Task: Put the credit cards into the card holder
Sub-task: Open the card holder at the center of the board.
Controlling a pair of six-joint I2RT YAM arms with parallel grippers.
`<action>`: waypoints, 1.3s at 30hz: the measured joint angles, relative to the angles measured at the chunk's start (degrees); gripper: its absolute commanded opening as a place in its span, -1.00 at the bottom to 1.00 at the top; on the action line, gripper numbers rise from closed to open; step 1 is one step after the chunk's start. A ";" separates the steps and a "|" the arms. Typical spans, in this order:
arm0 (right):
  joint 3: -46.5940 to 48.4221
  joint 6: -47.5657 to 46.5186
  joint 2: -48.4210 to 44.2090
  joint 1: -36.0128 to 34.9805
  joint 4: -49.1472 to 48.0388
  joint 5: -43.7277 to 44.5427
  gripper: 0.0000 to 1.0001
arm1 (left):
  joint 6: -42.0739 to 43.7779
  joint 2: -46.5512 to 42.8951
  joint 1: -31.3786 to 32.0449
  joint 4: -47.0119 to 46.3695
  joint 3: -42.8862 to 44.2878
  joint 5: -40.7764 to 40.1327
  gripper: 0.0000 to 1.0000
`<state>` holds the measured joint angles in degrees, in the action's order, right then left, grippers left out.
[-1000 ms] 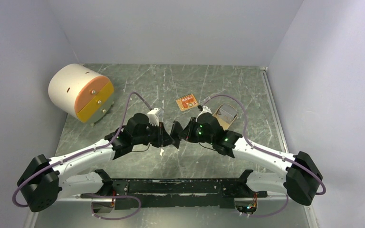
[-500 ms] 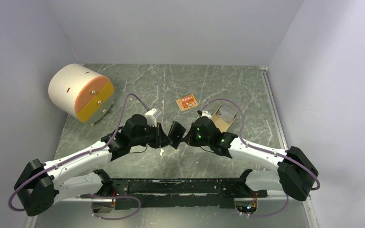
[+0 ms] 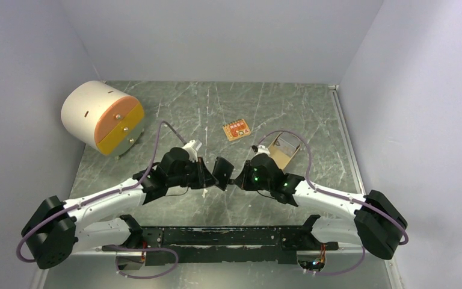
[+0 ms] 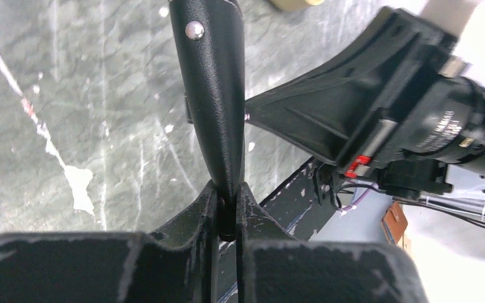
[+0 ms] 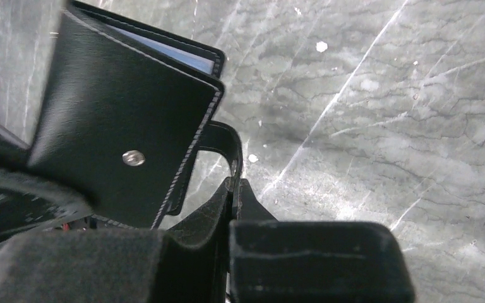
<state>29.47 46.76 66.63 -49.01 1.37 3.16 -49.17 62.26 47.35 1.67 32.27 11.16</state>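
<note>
The black card holder (image 3: 222,172) hangs above the table between my two grippers. My left gripper (image 3: 211,178) is shut on one edge of it; in the left wrist view the holder (image 4: 215,95) stands edge-on with its silver stud up, pinched at the left gripper (image 4: 227,205). My right gripper (image 3: 234,179) is shut on the holder's snap tab (image 5: 226,146), pinched at the right gripper (image 5: 235,189). The right wrist view shows the holder's black outer face (image 5: 120,120) and a bluish-grey inner layer (image 5: 177,57). No dark grey credit card shows plainly.
A tan tray (image 3: 286,150) with something greyish inside lies just behind the right wrist. A small orange patterned card (image 3: 236,130) lies farther back. A white cylinder with orange and yellow drawers (image 3: 102,117) stands at the back left. Walls close in on both sides.
The right gripper has moved slightly toward the near edge with the card holder held between both grippers. Their grips have not changed.
</note>
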 measured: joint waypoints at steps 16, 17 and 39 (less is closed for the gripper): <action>-4.44 -4.46 -0.39 0.48 -4.74 -3.80 -0.71 | -3.28 8.31 0.00 -2.05 -3.37 -1.68 -0.05; -4.39 -4.48 -0.92 0.48 -4.39 -3.69 -0.58 | -3.06 7.85 0.00 -1.70 -3.19 -2.10 -0.07; 1.53 2.27 7.43 -1.09 1.95 -1.09 -0.03 | -1.18 8.98 0.00 -3.41 -4.24 -0.44 -0.71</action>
<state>31.00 49.04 74.06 -50.11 3.31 2.07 -50.35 71.24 47.35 -1.74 28.03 10.72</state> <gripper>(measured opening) 0.501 0.162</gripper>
